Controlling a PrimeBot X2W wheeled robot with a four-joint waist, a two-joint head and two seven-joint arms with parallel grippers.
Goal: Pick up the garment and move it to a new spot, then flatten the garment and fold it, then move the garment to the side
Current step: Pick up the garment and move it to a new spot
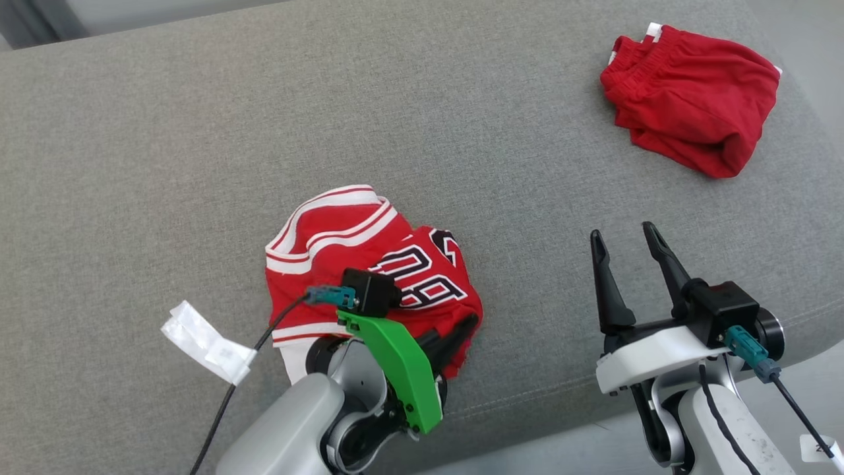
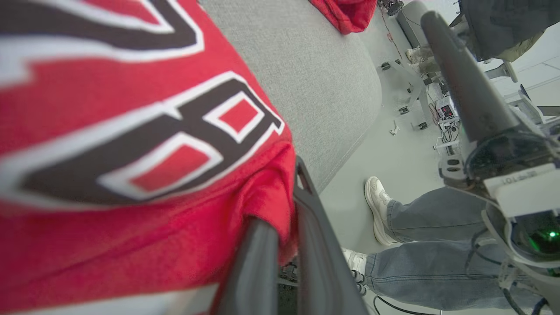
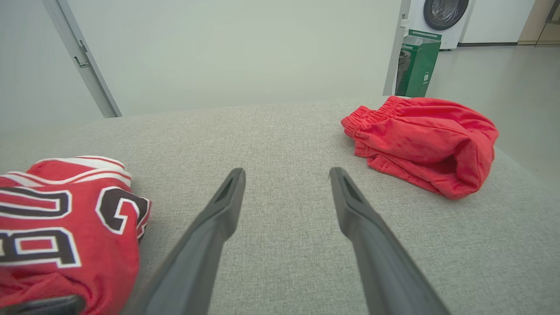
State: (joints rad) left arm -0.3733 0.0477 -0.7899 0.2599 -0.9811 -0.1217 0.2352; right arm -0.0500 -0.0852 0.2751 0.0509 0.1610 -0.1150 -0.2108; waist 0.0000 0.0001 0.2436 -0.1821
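Red basketball jersey [image 1: 343, 244] lies crumpled on the near centre of the grey cushion [image 1: 198, 165]. Its black, white-edged numerals are partly folded; an 8 and a 0 can be made out. Left gripper [image 1: 467, 328] is clamped on the jersey's near right edge. Right gripper [image 1: 623, 232], fingers apart, is over the cushion to the right. Red shorts [image 1: 692, 99] lie far right

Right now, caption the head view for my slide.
Left end effector grips the red jersey on the grey sofa; right end effector open, red shorts beyond.
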